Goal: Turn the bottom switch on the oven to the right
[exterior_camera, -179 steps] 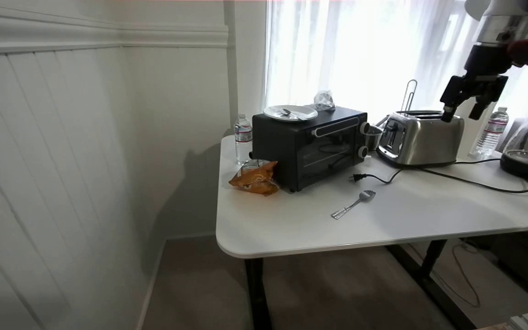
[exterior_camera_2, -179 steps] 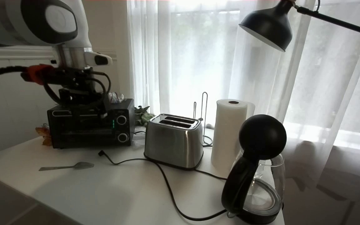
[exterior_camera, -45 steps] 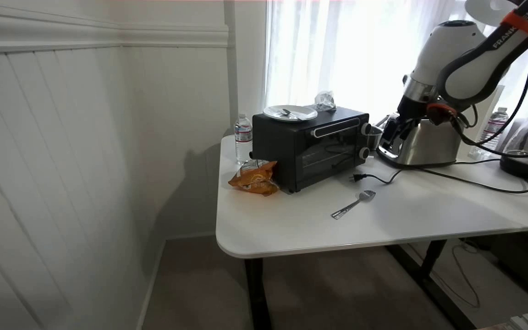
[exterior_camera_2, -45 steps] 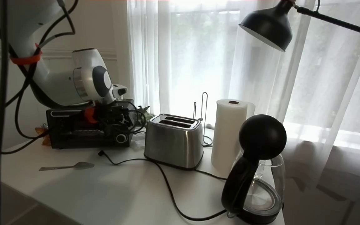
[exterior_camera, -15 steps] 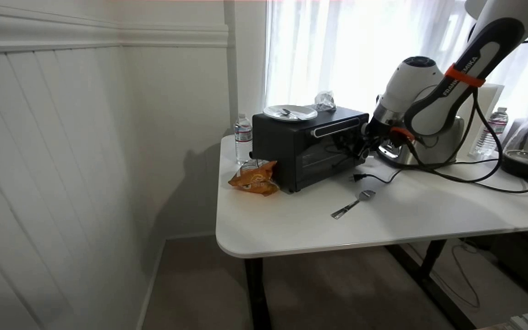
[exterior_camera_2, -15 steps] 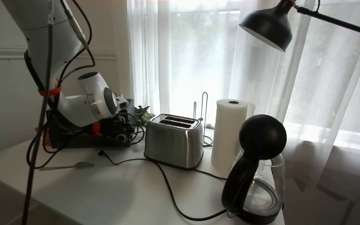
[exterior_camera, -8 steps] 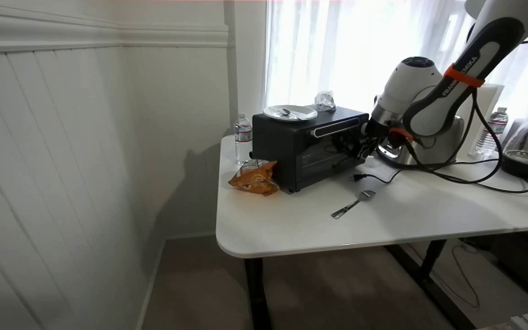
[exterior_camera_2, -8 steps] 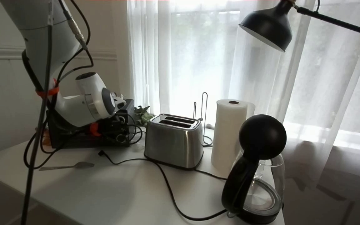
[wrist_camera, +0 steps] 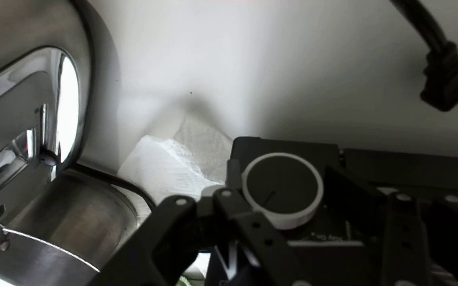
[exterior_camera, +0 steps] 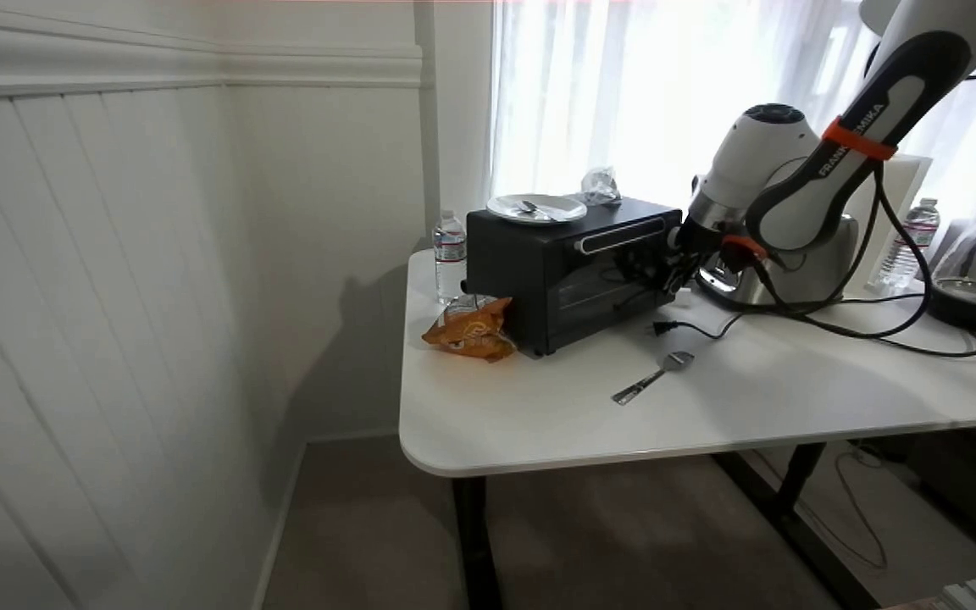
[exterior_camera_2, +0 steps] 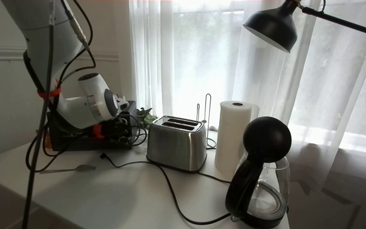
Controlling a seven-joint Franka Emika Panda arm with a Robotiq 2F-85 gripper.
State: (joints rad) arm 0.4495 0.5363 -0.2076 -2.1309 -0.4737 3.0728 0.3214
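The black oven (exterior_camera: 509,263) stands at the table's left in an exterior view, its knob side close to the toaster. In the wrist view, which looks upside down, the bottom switch (wrist_camera: 288,184) is a dark round knob with a pale rim. A short pointer line on it slants to the lower left. My gripper (wrist_camera: 281,174) has one finger on each side of this knob. Its left finger lies against the rim; a thin dark gap shows beside the right finger (wrist_camera: 356,198). In both exterior views the arm hides most of the gripper (exterior_camera: 668,269) and the switch.
A silver toaster (wrist_camera: 10,131) stands close beside the gripper, and crumpled white paper (wrist_camera: 161,171) lies between. A black plug (exterior_camera: 664,327) and a fork-like utensil (exterior_camera: 653,377) lie before the oven. On top sits a white plate (exterior_camera: 560,212). An orange bag (exterior_camera: 475,335) leans at its side.
Since three seconds ago the arm has moved down and towards the oven, with the gripper now at the bottom switch. Over the last second the arm has hardly moved.
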